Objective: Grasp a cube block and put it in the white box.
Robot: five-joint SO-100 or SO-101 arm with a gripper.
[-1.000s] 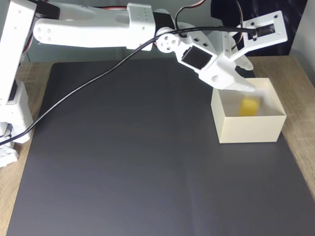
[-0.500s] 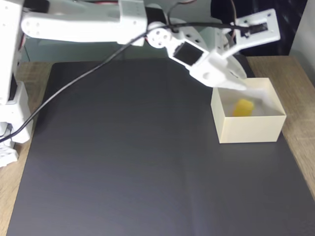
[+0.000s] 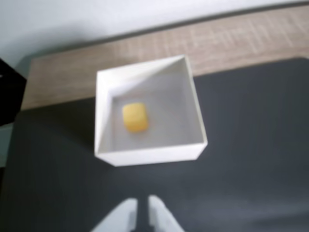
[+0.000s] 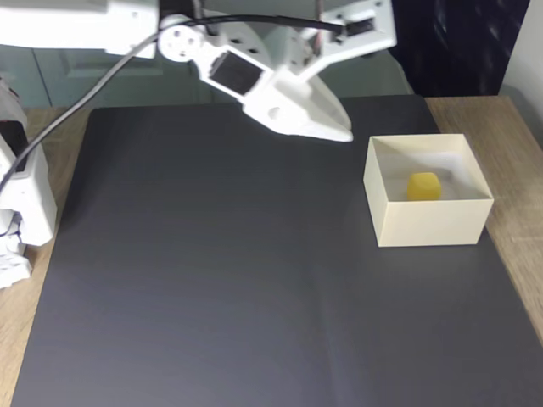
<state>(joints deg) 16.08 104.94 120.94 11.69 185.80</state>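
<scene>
Evidently the placing is done: the cube block (image 4: pixel 423 186) lies on the floor of the white box (image 4: pixel 428 225), which stands near the bench's right edge in the fixed view. The end effector (image 4: pixel 339 134) hangs empty left of the box, fingers together. A cube has no long axis; its faces sit slightly askew to the walls.
</scene>
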